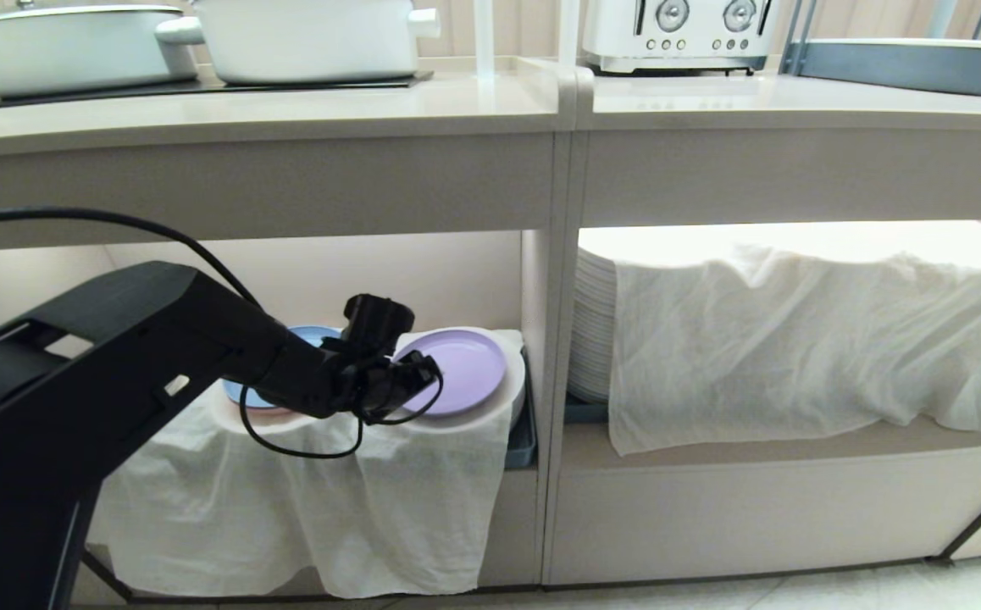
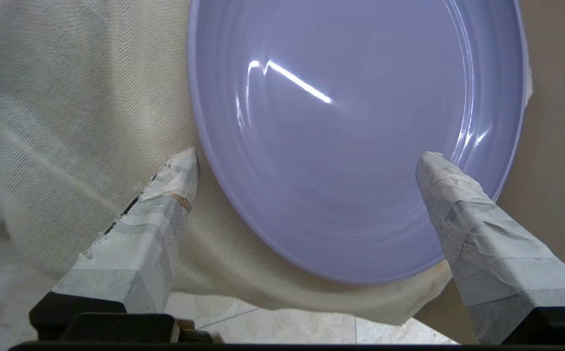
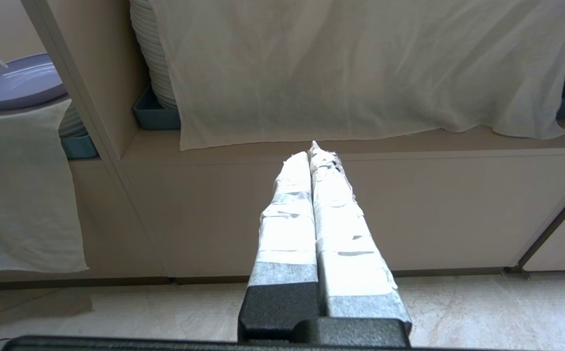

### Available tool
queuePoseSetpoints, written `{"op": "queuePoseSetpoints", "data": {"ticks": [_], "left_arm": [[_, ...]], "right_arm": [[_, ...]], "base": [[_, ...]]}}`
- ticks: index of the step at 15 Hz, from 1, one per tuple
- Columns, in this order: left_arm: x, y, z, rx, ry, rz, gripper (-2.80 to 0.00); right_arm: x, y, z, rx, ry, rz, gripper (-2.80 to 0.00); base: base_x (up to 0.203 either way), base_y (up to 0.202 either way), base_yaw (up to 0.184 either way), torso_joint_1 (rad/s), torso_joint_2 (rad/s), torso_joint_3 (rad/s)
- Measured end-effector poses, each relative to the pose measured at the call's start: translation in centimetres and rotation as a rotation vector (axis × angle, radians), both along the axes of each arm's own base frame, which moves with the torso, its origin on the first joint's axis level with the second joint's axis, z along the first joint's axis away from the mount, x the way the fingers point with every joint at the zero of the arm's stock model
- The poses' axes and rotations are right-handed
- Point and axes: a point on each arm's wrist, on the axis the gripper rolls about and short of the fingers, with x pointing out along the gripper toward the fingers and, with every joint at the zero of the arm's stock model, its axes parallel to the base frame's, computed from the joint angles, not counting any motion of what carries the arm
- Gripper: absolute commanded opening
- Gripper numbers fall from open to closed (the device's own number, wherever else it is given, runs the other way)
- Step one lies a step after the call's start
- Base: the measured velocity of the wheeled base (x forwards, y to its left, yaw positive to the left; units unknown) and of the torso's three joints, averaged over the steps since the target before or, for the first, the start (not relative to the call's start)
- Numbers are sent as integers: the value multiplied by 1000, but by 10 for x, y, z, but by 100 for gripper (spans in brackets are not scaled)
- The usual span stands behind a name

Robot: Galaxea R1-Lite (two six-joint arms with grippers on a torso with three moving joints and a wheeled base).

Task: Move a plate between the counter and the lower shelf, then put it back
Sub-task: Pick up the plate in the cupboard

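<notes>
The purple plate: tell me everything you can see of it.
The purple plate is round, lilac and smooth, like glossy plastic, with a low raised rim and faint concentric rings. It lies flat, face up, on the white cloth draped over a hump in the lower shelf, beside a blue plate and close to the compartment's side wall. The left claw stands open at its near edge, one taped finger over the rim, not gripping it.

The lower shelf (image 1: 533, 280) carries a white cloth (image 1: 304, 500) draped over its front edge. The lilac plate (image 1: 465, 368) lies on the cloth near the shelf's right wall, a blue plate (image 1: 308, 336) beside it. The counter (image 1: 287, 110) above carries two white pots (image 1: 304, 38).
</notes>
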Motion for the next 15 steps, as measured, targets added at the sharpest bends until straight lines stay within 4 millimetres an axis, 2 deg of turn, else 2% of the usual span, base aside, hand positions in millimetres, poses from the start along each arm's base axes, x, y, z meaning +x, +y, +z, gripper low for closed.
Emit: {"op": "queuePoseSetpoints", "data": {"ticks": [5, 14, 15], "left_arm": [[6, -2, -8, 2, 4, 0, 0], [8, -5, -7, -2, -6, -3, 0], [8, -5, -7, -1, -8, -3, -280]], "right_arm": [[0, 0, 0, 1, 0, 0, -280], [0, 0, 0, 0, 0, 0, -280], [0, 0, 0, 0, 0, 0, -280]], "base": [[0, 0, 0, 0, 0, 0], [0, 0, 0, 0, 0, 0], [0, 0, 0, 0, 0, 0]]}}
